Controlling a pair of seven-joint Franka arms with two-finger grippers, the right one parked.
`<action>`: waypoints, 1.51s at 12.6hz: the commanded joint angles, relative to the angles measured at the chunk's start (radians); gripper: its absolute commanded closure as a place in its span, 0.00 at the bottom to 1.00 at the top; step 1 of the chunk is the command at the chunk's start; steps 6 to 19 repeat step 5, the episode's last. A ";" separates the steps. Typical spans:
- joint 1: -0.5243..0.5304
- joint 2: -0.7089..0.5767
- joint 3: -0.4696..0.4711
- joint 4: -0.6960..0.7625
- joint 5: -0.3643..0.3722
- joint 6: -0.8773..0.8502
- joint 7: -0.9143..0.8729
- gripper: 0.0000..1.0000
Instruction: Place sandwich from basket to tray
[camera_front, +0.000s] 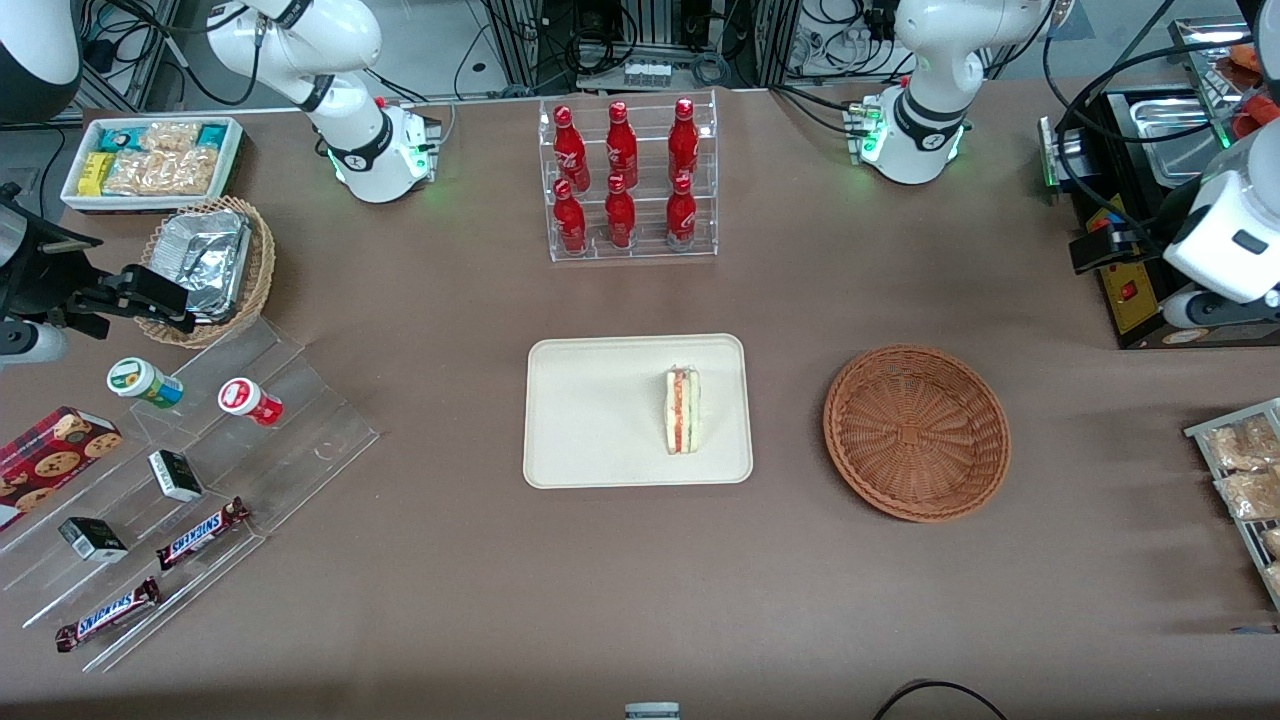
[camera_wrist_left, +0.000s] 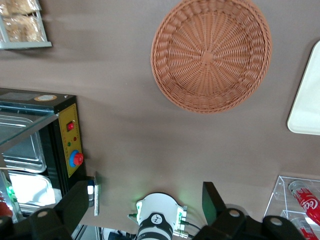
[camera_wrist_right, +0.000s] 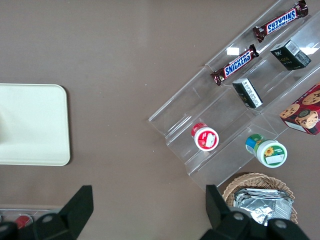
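The sandwich (camera_front: 682, 410) lies on the cream tray (camera_front: 600, 420), on the part of it nearest the basket. The reddish-brown wicker basket (camera_front: 916, 432) stands empty beside the tray, toward the working arm's end of the table. It also shows empty in the left wrist view (camera_wrist_left: 211, 54), with a corner of the tray (camera_wrist_left: 307, 110) beside it. My left gripper (camera_front: 1100, 245) hangs high above the table, farther from the front camera than the basket, next to the black appliance. Its fingers are apart with nothing between them (camera_wrist_left: 145, 197).
A clear rack of red bottles (camera_front: 630, 180) stands farther back than the tray. A black appliance with steel pans (camera_front: 1135, 170) is close to my gripper. A rack of snack packets (camera_front: 1245, 470) lies at the working arm's end. Clear steps with snacks (camera_front: 190, 480) lie toward the parked arm's end.
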 joint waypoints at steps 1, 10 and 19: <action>0.006 -0.077 -0.003 -0.109 -0.017 0.039 -0.015 0.00; 0.006 -0.079 0.023 -0.121 -0.060 0.047 -0.015 0.00; 0.006 -0.079 0.023 -0.121 -0.060 0.047 -0.015 0.00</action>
